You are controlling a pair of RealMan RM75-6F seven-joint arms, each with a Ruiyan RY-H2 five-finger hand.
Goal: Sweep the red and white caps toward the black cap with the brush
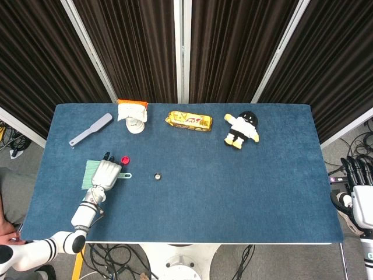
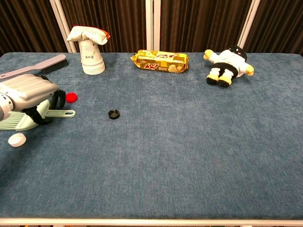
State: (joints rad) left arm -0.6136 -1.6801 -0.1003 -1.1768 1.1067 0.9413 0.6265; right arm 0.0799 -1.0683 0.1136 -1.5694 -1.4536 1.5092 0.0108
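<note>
The green brush (image 2: 19,121) lies flat at the table's left, its handle (image 1: 125,175) pointing right. My left hand (image 2: 29,92) lies over the brush's neck with its fingers curled down around it. The red cap (image 2: 71,97) sits just beyond the fingertips, and the white cap (image 2: 17,140) lies in front of the bristles. In the head view my left arm hides the white cap. The black cap (image 2: 113,114) sits to the right of the handle's tip. My right hand (image 1: 361,189) hangs off the table's right edge, holding nothing, fingers apart.
A grey brush (image 2: 40,66) lies at the back left corner. A paper cup with a bag on top (image 2: 90,54), a yellow snack pack (image 2: 160,61) and a small doll (image 2: 228,64) stand along the back of the blue table (image 2: 189,156).
</note>
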